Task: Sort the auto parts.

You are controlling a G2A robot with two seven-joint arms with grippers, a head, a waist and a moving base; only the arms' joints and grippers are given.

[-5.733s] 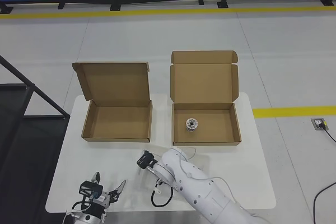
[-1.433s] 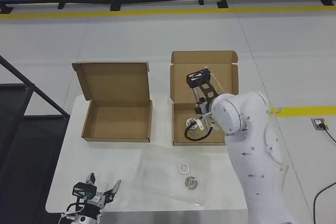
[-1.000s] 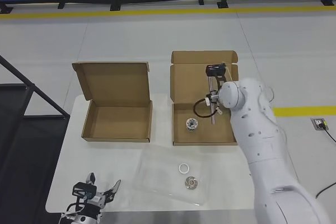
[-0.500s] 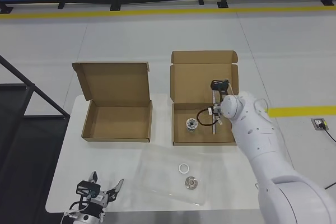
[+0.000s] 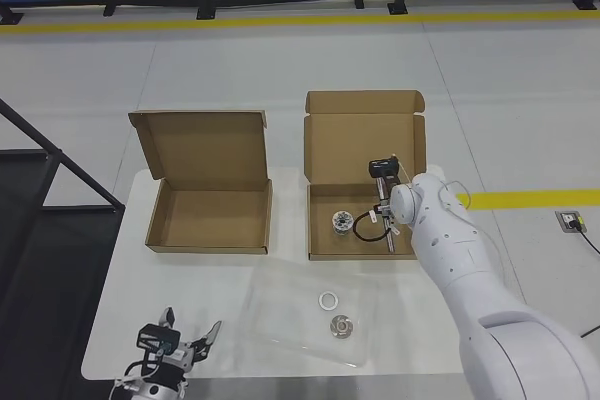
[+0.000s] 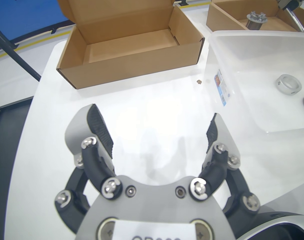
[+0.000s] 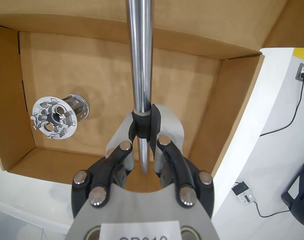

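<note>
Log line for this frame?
right gripper: shut on shiny metal rod, over brown cardboard box with metal hub | left gripper: open

Table: you have a white round-cornered table (image 5: 180,290) carrying everything.
Left box: an open brown cardboard box (image 5: 210,215) stands at your far left, lid flap raised.
Right box: a second open brown cardboard box (image 5: 360,254) stands just beside it, a narrow strip of tabletop between them.
Tub: a clear plastic rectangular tub (image 5: 280,310) sits in front of your right box, near the front edge.
Speck: a small brown speck (image 6: 198,82) lies on the bare tabletop just beside the tub's corner.
</note>
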